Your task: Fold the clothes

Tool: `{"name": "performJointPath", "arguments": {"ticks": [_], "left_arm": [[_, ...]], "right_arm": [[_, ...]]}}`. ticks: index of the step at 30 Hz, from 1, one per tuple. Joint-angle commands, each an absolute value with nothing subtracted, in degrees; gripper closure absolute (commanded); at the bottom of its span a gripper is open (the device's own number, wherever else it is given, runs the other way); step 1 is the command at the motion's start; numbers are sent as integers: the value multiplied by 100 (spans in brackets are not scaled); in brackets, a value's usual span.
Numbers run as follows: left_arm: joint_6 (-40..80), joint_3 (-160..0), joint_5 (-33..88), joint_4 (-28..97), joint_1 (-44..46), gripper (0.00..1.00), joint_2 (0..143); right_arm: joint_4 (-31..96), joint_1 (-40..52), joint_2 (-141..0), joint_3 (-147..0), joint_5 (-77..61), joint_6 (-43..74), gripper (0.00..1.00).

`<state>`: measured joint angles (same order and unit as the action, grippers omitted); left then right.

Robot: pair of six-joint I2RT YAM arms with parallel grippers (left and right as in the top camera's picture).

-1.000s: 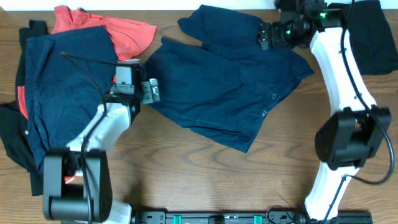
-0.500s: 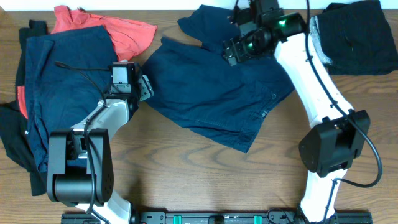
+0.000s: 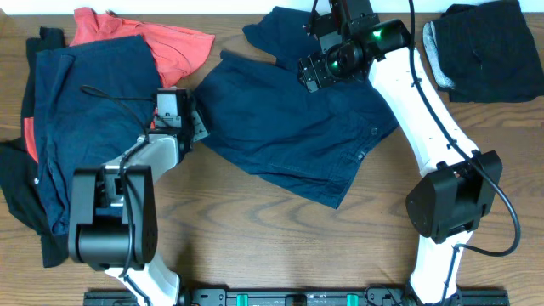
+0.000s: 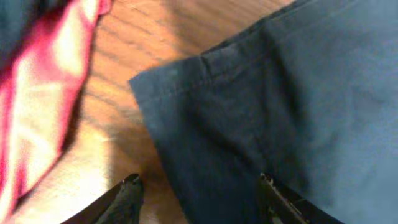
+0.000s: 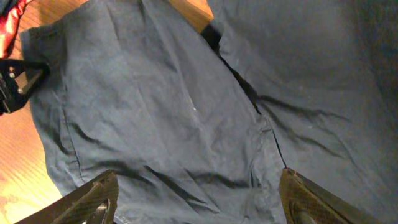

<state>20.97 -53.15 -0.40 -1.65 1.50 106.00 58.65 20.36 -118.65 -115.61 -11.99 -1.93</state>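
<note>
Overhead view, going left to right, with everything placed off the big dark navy-blue cloth garment (image 3: 289,127) spread out mid-table. Well off to its left is a heap. It has a black cloth piece (image 3: 17,200) on the outer side and a second dark navy-blue cloth garment (image 3: 85,110) draped over the top. A coral-red cloth shirt (image 3: 170,42) pokes out at the back, close to the big garment's upper left corner.

The left gripper (image 3: 196,126) sits right at the big garment's left edge. On the left wrist cam its jaws are spread wide. A hemmed corner of the big garment lies between the two black fingertips (image 4: 129,191), but I honestly can't tell if either one touches the cloth. Bare brown wooden table (image 4: 143,37) shows just left of that corner.

The right gripper (image 3: 310,72) is over the big garment's upper part. Its wrist cam shows the jaws spread wide too, above creased navy cloth and not pinching anything. There's a small pale button (image 3: 375,131) near the big garment's right edge.

Off to the upper right, apart from the big garment with wood in between, is a black cloth bundle (image 3: 489,47). A grey cloth piece (image 3: 436,47) is tucked against its side nearest the big garment.
</note>
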Motion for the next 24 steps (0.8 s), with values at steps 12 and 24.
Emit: {"name": "performJointPath", "arguments": {"ticks": [12,24], "left_arm": [[2174,-5315,-51,-150,145,94,10766],[2488,-5317,-38,2152,148,94,9028]], "right_arm": [[6152,1800,-11861,-11539,-1221,290,23],[7697,1048,-11459,-11539,-2191,624,30]]}}
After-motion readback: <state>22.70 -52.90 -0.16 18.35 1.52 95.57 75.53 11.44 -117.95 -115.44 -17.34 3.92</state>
